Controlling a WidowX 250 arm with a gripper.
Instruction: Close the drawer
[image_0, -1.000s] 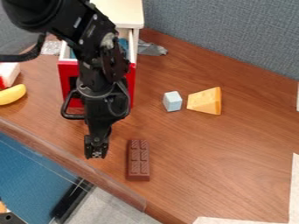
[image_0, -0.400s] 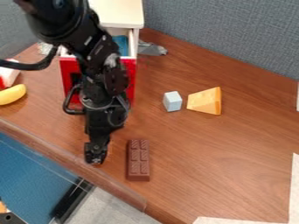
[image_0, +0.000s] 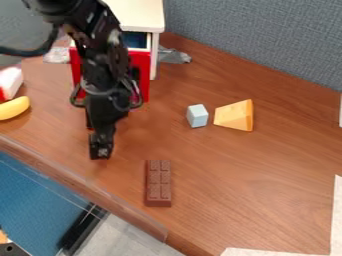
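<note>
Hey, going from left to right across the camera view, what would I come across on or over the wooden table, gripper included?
Banana → gripper → chocolate bar → pale cube → cheese wedge

Broad passage offered on tabletop (image_0: 260, 180) between chocolate bar (image_0: 158, 183) and blue cube (image_0: 197, 115). Only narrow gap allowed between cube and cheese wedge (image_0: 234, 115). View of red drawer front (image_0: 141, 65) partly blocked by black arm (image_0: 100, 60). Space beside cabinet (image_0: 137, 15) obstructed by crumpled grey item (image_0: 175, 56); far side bounded by grey partition (image_0: 247, 40).
</note>
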